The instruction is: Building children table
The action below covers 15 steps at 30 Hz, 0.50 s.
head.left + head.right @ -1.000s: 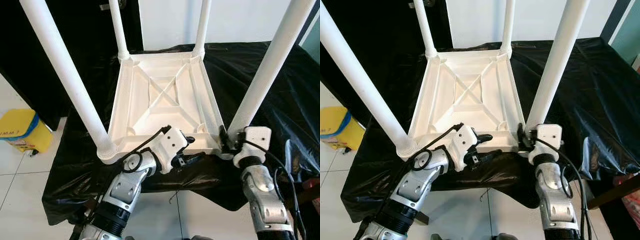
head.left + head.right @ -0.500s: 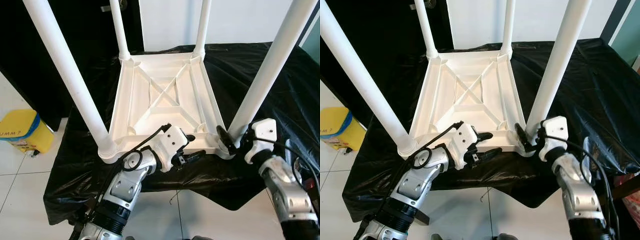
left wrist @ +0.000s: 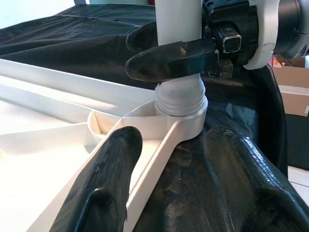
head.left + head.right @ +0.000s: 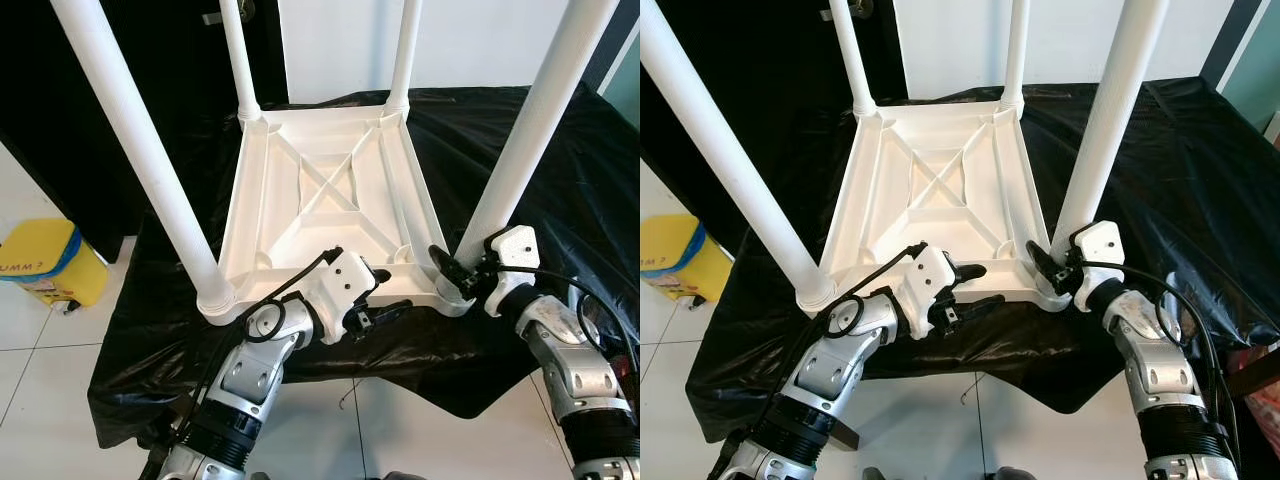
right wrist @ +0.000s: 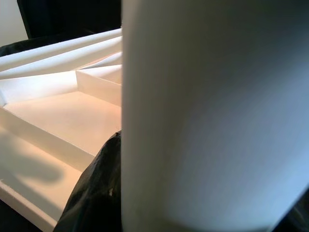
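A white plastic children's table (image 4: 320, 190) lies upside down on a black-covered surface, its four white legs pointing up. My left gripper (image 4: 385, 293) is open at the near edge, one finger inside the rim and one outside over the cloth. My right gripper (image 4: 453, 275) is shut on the base of the near-right leg (image 4: 525, 140), just above its socket at the corner. In the left wrist view, the right gripper's fingers (image 3: 169, 60) wrap that leg (image 3: 178, 29) above the socket (image 3: 181, 104). The leg (image 5: 212, 111) looms close in the right wrist view.
A black cloth (image 4: 560, 190) covers the work surface and hangs over its near edge. A yellow bin (image 4: 40, 262) stands on the white tiled floor to the left. A cardboard box (image 3: 292, 87) sits off to the right.
My right wrist has swung from directly below the near-right leg out to its right side, with the fingers staying at the leg's base. The left arm has held still.
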Available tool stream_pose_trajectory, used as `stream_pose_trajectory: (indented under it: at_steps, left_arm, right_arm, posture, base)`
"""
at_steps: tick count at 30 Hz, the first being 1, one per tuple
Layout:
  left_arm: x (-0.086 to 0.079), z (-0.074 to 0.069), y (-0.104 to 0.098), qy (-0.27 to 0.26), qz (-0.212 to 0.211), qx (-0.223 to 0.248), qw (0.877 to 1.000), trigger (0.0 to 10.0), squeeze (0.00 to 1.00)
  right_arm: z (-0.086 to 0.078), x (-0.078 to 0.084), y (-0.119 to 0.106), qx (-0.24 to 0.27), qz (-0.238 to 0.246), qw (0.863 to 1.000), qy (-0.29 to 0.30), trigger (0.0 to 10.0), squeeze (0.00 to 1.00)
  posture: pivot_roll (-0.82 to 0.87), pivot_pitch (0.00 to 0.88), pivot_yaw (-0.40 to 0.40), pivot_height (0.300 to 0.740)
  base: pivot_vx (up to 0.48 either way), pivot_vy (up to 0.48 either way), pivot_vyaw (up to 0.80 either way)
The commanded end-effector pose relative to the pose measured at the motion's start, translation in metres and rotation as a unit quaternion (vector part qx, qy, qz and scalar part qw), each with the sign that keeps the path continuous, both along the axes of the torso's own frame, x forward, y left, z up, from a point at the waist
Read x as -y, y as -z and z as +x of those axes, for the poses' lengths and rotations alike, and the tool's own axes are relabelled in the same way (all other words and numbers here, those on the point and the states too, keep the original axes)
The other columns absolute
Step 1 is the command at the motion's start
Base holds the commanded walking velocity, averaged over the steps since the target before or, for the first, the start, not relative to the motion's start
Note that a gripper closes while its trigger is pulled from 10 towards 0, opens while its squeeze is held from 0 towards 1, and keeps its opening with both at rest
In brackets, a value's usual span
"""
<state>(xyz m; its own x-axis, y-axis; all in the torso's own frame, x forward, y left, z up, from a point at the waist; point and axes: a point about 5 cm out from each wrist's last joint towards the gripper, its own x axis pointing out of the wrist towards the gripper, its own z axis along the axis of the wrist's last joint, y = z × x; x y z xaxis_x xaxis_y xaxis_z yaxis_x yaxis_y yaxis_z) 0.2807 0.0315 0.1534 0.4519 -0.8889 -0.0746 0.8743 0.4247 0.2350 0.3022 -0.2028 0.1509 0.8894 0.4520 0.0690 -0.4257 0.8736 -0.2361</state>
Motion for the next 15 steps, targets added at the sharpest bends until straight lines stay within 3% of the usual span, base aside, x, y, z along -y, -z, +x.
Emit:
stream_pose_trajectory:
  at_steps: [1, 7, 8, 9, 10, 15]
  left_arm:
    - [-0.0043, 0.002, 0.0022, -0.049, 0.0, 0.003, 0.999, 10.0, 0.0]
    - [-0.0051, 0.001, 0.0029, -0.051, 0.0, 0.001, 0.999, 10.0, 0.0]
    - [-0.0053, 0.0008, 0.003, -0.051, -0.001, 0.001, 0.999, 10.0, 0.0]
    - [-0.0054, 0.0007, 0.0031, -0.052, -0.001, 0.001, 0.999, 10.0, 0.0]
    - [-0.0058, 0.0006, 0.0033, -0.052, 0.0, 0.0, 0.999, 10.0, 0.0]
    - [-0.0059, 0.0004, 0.004, -0.052, 0.0, 0.0, 0.999, 10.0, 0.0]
  right_arm:
    - [-0.0009, 0.0005, 0.0084, -0.019, -0.017, 1.0, -0.005, 0.0, 0.0]
    - [-0.0021, -0.002, 0.0133, -0.024, -0.006, 1.0, 0.015, 0.0, 0.0]
    - [-0.0032, -0.0036, 0.0142, -0.026, 0.001, 0.999, 0.021, 9.0, 0.0]
    - [-0.0039, -0.0047, 0.0146, -0.026, 0.005, 0.999, 0.024, 9.0, 0.0]
    - [-0.0055, -0.0063, 0.0151, -0.025, 0.012, 0.999, 0.034, 10.0, 0.0]
    - [-0.009, -0.0086, 0.0161, -0.019, 0.034, 0.996, 0.078, 10.0, 0.0]
  posture:
    - [-0.2, 0.089, 0.003, 0.74]
    - [-0.2, 0.094, 0.0, 0.74]
    - [-0.2, 0.093, 0.0, 0.74]
    - [-0.2, 0.093, 0.0, 0.74]
    - [-0.2, 0.093, 0.0, 0.74]
    - [-0.2, 0.091, 0.001, 0.74]
  base:
    - [0.0, 0.0, 0.0]
    - [0.0, 0.0, 0.0]
    - [0.0, 0.0, 0.0]
    - [0.0, 0.0, 0.0]
    - [0.0, 0.0, 0.0]
    - [0.0, 0.0, 0.0]
